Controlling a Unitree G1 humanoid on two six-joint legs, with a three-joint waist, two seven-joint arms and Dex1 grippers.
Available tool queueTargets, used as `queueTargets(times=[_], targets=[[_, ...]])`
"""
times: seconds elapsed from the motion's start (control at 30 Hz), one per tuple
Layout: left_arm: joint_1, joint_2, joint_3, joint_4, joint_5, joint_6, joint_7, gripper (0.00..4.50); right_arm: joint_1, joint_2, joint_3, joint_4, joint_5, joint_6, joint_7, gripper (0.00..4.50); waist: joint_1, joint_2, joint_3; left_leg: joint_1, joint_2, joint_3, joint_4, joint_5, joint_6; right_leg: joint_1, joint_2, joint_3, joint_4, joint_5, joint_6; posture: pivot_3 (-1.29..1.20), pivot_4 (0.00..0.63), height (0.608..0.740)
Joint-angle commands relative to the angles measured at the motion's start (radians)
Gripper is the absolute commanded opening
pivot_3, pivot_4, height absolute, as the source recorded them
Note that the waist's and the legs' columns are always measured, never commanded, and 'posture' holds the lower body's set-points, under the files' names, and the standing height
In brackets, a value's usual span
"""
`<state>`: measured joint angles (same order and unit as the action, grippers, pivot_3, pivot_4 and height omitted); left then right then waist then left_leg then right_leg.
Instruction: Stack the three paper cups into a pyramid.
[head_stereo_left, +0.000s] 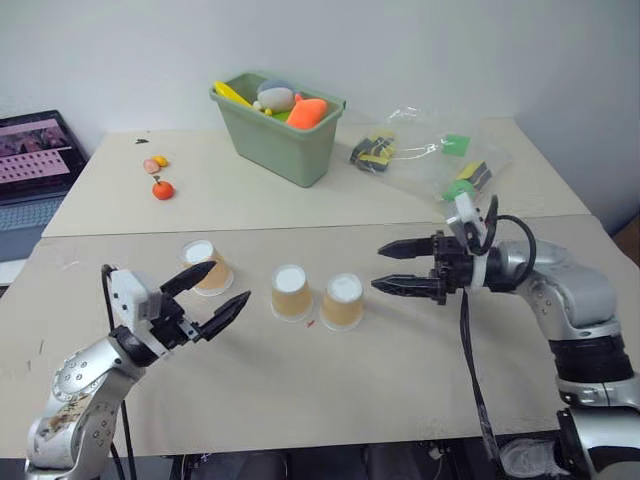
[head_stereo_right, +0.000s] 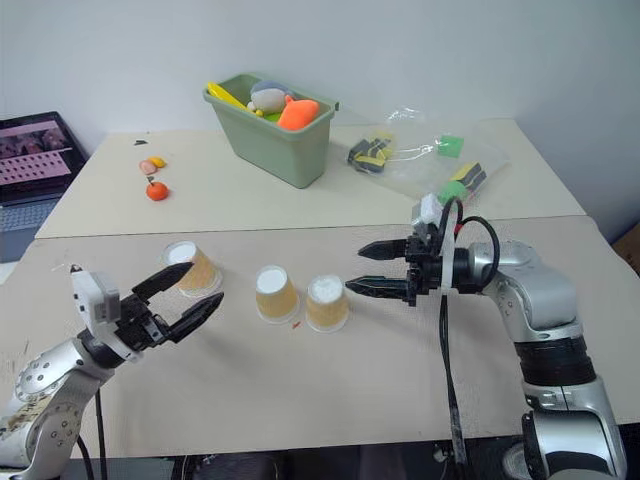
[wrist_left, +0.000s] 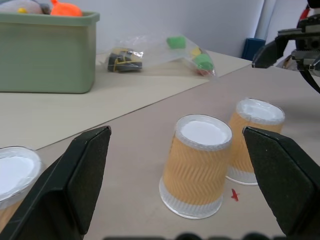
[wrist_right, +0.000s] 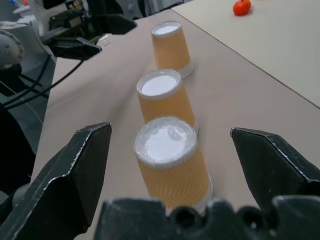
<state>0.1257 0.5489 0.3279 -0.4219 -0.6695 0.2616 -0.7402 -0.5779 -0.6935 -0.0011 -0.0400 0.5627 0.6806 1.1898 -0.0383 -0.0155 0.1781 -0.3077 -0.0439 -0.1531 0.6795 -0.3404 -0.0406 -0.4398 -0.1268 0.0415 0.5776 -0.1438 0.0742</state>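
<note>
Left eye view shows three paper cups standing upside down, white bases up, in a loose row on the near table (head_stereo_left: 420, 390). The left cup (head_stereo_left: 207, 267) stands apart from the other two, just beyond the left gripper (head_stereo_left: 213, 295). The middle cup (head_stereo_left: 291, 292) and the right cup (head_stereo_left: 343, 301) stand close side by side, near each other but with a narrow gap between them. No cup sits on another, so no pyramid is built yet.

That left gripper hovers above the table with its two black fingers spread wide apart and nothing between them; it points toward the middle of the row. The right gripper (head_stereo_left: 392, 269) hangs to the right of the right cup, pointing left at it, fingers also wide apart and holding nothing; its tips are near the cup but not touching it.

Right wrist view looks along the row: the right cup (wrist_right: 171, 160) closest, between the spread fingers (wrist_right: 75, 175), then the middle cup (wrist_right: 162, 100), then the far one (wrist_right: 171, 47).

On the far table stand a green bin (head_stereo_left: 282, 128) with toys in it, a small orange fruit (head_stereo_left: 162, 189), and a clear plastic bag (head_stereo_left: 440, 155) with small items. A laptop (head_stereo_left: 30, 160) sits at the far left
</note>
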Motion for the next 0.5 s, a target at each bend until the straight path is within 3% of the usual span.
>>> queueTargets(times=[0.03,0.2,0.5], targets=[[0.027,-0.023,0.132,0.025,-0.049,0.005,0.076,4.5,-0.014,-0.022,-0.08,0.156,-0.084,-0.152,-0.069,4.44,0.0,0.0,0.0,0.001,0.0,0.0,0.0,0.0,0.0,0.0,0.0,0.0,0.0,0.0,0.0,0.0,0.15,0.74],[0.108,-0.06,0.237,0.04,-0.098,0.024,0.131,4.5,0.015,-0.019,-0.095,0.259,-0.121,-0.258,-0.063,4.44,-0.005,0.0,0.0,0.001,0.0,0.001,0.0,0.0,0.0,0.001,0.0,0.0,0.0,0.0,-0.001,0.0,0.15,0.74],[0.129,-0.056,0.229,0.03,-0.09,0.033,0.137,4.5,0.188,-0.058,0.0,0.029,-0.127,-0.251,0.042,4.44,0.007,0.0,0.0,0.0,0.0,0.001,0.0,0.0,0.0,0.001,0.0,0.0,-0.001,0.0,0.0,0.0,0.15,0.74]])
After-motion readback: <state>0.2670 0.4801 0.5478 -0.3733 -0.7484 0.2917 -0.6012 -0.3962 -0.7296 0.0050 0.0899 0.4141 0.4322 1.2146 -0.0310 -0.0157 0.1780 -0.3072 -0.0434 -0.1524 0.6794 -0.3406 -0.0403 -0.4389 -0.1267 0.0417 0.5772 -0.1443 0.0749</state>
